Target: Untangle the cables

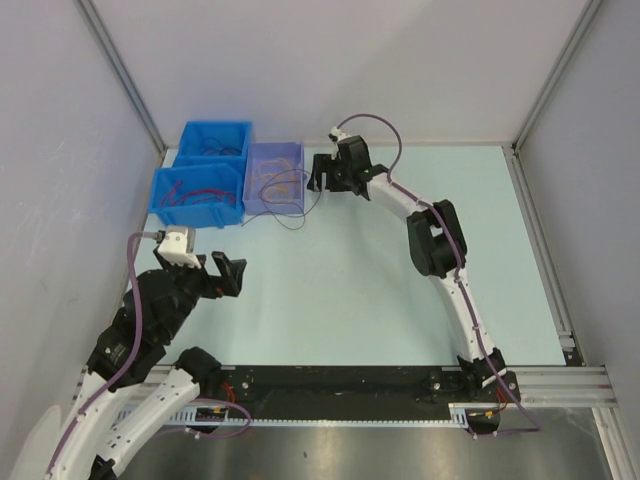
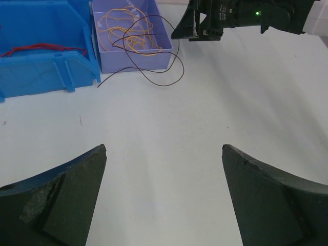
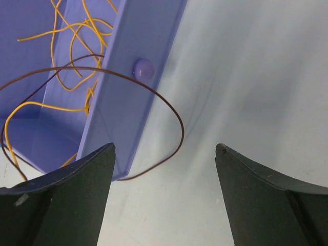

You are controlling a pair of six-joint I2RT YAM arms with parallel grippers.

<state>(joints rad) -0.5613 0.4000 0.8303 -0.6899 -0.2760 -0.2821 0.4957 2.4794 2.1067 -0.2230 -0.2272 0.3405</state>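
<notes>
Top view: L gripper (image 1: 225,277) spread wide, empty, over the table (image 1: 350,290); bins well ahead of it. R gripper (image 1: 324,180) sits just beside the purple bin (image 1: 275,152), jaws apart, nothing held. L wrist: jaws wide; dark cable (image 2: 177,72) far ahead, looping out of the purple bin onto the table; orange cables (image 2: 128,38) inside it, red cable (image 2: 41,48) in blue bin (image 2: 77,66) ahead-left. R wrist: jaws apart, empty; dark cable arcs over bin wall just ahead-left, orange cables beyond.

You can't make out the wires (image 1: 212,150) in the back blue bin (image 1: 243,140), too small. Right wrist view crops the purple bin (image 3: 128,102) top and left; dark wire (image 3: 182,128) runs behind a pincer finger (image 3: 66,200).
</notes>
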